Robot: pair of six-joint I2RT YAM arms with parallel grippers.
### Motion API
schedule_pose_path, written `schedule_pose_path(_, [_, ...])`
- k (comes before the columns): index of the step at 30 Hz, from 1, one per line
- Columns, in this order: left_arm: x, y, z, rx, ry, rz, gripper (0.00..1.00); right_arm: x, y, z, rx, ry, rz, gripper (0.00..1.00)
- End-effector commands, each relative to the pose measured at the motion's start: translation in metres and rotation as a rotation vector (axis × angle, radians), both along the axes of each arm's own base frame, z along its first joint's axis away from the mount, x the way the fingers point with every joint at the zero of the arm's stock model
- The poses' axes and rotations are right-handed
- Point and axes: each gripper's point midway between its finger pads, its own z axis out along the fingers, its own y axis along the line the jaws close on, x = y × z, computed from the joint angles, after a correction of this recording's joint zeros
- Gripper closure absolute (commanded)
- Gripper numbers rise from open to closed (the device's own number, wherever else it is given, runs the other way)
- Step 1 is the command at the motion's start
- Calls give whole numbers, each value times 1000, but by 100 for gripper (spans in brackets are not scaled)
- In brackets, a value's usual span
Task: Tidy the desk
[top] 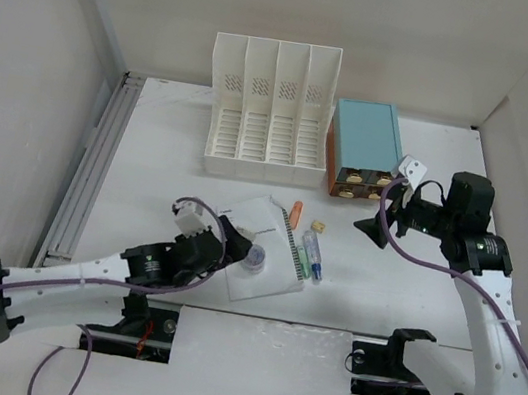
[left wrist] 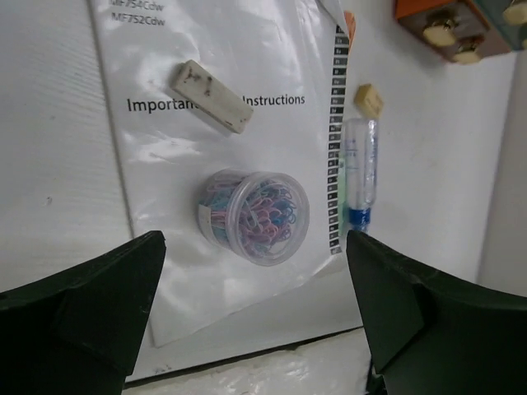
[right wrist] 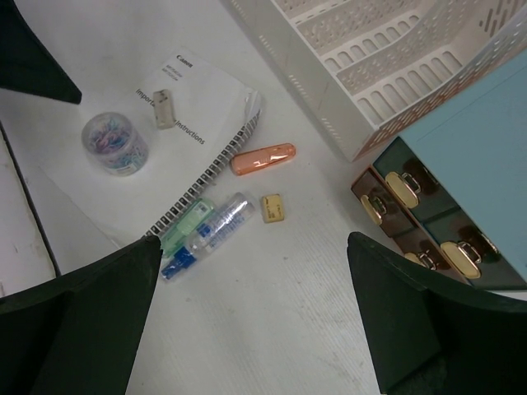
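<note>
Printed in black on the white spiral-bound booklet (left wrist: 165,156): "MF752Cdw", with a half-cropped "MF754Cdw" above it, then the heading "Importan… Instructions", its middle letters hidden under a small white block (left wrist: 211,96). Legible near the same cover's top in the right wrist view: "Canon".

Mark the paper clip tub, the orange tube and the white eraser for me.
paper clip tub (left wrist: 257,216): left wrist view, on its clear round top.
orange tube (right wrist: 263,158): right wrist view, middle of its body.
white eraser (left wrist: 211,96): left wrist view, centre of its top face.
</note>
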Motion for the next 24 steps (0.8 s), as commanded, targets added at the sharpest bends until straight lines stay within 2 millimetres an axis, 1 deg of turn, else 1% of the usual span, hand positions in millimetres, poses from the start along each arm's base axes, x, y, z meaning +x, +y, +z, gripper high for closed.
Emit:
schedule_pose_path(1, [7, 25, 1, -161, -13, 208, 9, -6, 5, 9, 11, -41, 43, 1])
schedule_pose_path(2, [8, 27, -1, -158, -18, 215, 8, -8, 9, 9, 17, -41, 61, 1])
schedule_pose_path(4, [13, 29, -4, -152, -18, 238, 4, -8, 9, 9, 17, -41, 61, 1])
schedule_pose_path(6, [16, 32, -15, -113, 1, 238, 2, -7, 9, 11, 18, -50, 61, 1])
schedule_pose_path(7, [18, 31, -17, -103, 6, 227, 2, -5, 8, 4, 18, -33, 48, 1])
schedule_pose_path(8, [20, 28, -16, -88, 2, 214, 2, -1, 8, 1, 20, -23, 35, 1])
schedule_pose_path(9, [23, 24, -8, -110, -9, 213, 2, 3, 10, 0, 16, -31, 38, 1])
schedule_pose_path(10, [23, 25, -9, -95, -15, 202, 2, 5, 13, -2, 16, -26, 50, 1])
schedule_pose_path(11, [26, 24, -1, -98, -34, 208, 2, 5, 26, -15, 18, 28, 102, 1])
schedule_pose_path(12, [27, 23, 7, -112, -50, 200, 2, 8, 29, -18, 26, 54, 118, 1])
schedule_pose_path(13, [28, 25, 11, -112, -66, 204, 2, -1, 46, -25, 28, 87, 199, 1])
schedule_pose_path(14, [28, 26, 12, -116, -68, 204, 2, -4, 57, -31, 22, 95, 273, 1])
schedule_pose_path(15, [28, 26, 19, -135, -84, 199, 2, -2, 70, -47, 23, 156, 330, 1])
schedule_pose_path(16, [28, 26, 22, -146, -89, 199, 2, -14, 88, -57, 21, 201, 402, 2])
schedule_pose_path(17, [26, 25, 24, -158, -89, 192, 2, -12, 98, -62, 13, 208, 436, 2])
schedule_pose_path(18, [26, 26, 23, -158, -89, 192, 2, -9, 106, -72, -4, 227, 449, 5])
schedule_pose_path(19, [22, 24, 20, -172, -78, 173, 2, 2, 113, -95, -40, 281, 434, 8])
schedule_pose_path(20, [20, 24, 16, -167, -69, 166, 4, 3, 124, -102, -55, 286, 450, 9])
schedule_pose_path(21, [19, 22, 15, -180, -67, 156, 4, 7, 128, -114, -65, 318, 438, 9])
schedule_pose_path(22, [16, 20, 10, -187, -55, 140, 4, 16, 131, -126, -73, 353, 412, 9])
schedule_pose_path(23, [16, 20, 10, -187, -55, 140, 4, 21, 135, -132, -88, 350, 393, 9])
schedule_pose_path(24, [14, 17, 8, -196, -48, 127, 5, 32, 140, -131, -75, 314, 380, 9])
